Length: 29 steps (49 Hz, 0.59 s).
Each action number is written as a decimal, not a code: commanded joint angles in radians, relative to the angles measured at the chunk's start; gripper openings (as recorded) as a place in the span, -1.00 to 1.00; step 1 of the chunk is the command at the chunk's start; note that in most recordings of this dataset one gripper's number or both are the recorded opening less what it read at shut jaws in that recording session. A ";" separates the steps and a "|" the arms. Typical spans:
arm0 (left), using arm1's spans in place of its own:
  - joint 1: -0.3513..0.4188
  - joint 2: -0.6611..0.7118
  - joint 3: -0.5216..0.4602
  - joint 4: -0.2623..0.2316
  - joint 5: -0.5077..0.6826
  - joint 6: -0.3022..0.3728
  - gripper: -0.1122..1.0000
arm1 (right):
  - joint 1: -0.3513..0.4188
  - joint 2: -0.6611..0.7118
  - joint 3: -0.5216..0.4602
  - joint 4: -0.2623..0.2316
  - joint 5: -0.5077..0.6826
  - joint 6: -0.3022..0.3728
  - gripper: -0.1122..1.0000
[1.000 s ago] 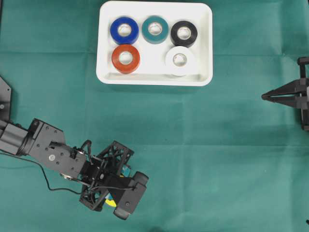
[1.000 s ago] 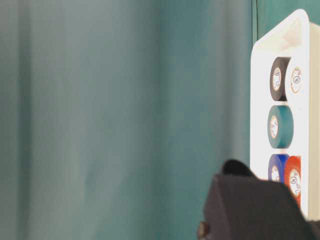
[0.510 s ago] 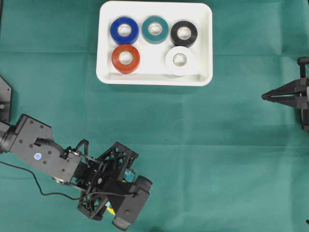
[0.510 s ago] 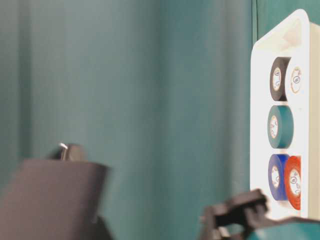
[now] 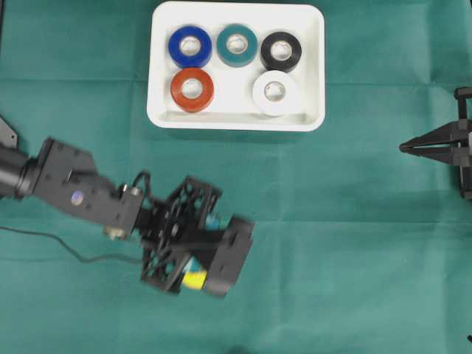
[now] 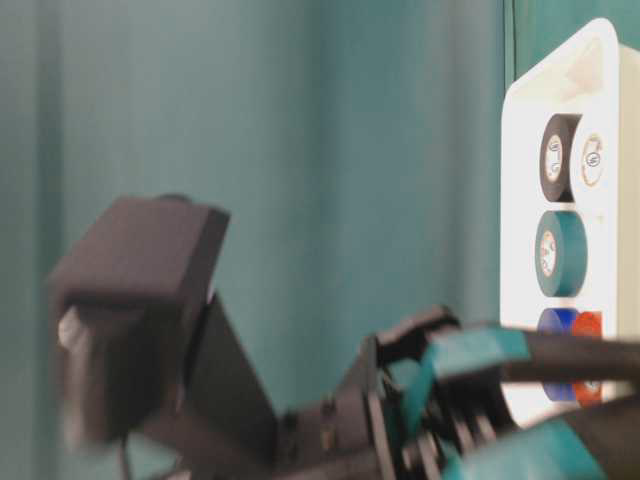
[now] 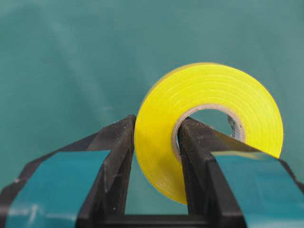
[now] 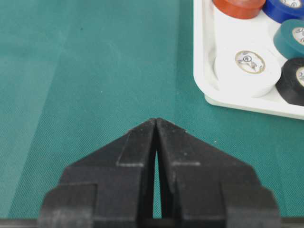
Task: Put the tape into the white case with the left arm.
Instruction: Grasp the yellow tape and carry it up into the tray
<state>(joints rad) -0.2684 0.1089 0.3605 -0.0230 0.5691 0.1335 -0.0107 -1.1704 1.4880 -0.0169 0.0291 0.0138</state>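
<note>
I see the yellow tape roll (image 7: 209, 128) held on edge, its wall pinched between the left gripper (image 7: 154, 137) fingers, one inside the core; the white case (image 5: 313, 66) lies well apart, flat, holding five rolls.

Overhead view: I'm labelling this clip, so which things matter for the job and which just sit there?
In the job:
- yellow tape roll, pinched by the left pincer
- shallow white plastic case

Just there:
- blue, teal, black, red, white rolls
- idle right pincer
</note>
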 commanded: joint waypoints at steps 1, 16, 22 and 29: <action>0.064 -0.029 -0.025 0.003 -0.003 0.009 -0.35 | 0.000 0.006 -0.011 -0.002 -0.011 0.002 -0.97; 0.272 -0.026 -0.035 0.003 -0.025 0.123 -0.35 | 0.000 0.006 -0.011 -0.002 -0.012 0.002 -0.97; 0.356 -0.017 -0.044 0.003 -0.058 0.170 -0.35 | 0.000 0.006 -0.011 -0.002 -0.011 0.002 -0.97; 0.430 0.000 -0.052 0.003 -0.101 0.201 -0.35 | 0.000 0.006 -0.011 -0.002 -0.011 0.002 -0.97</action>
<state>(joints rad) 0.1319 0.1166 0.3375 -0.0184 0.4955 0.3298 -0.0107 -1.1704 1.4880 -0.0169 0.0276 0.0138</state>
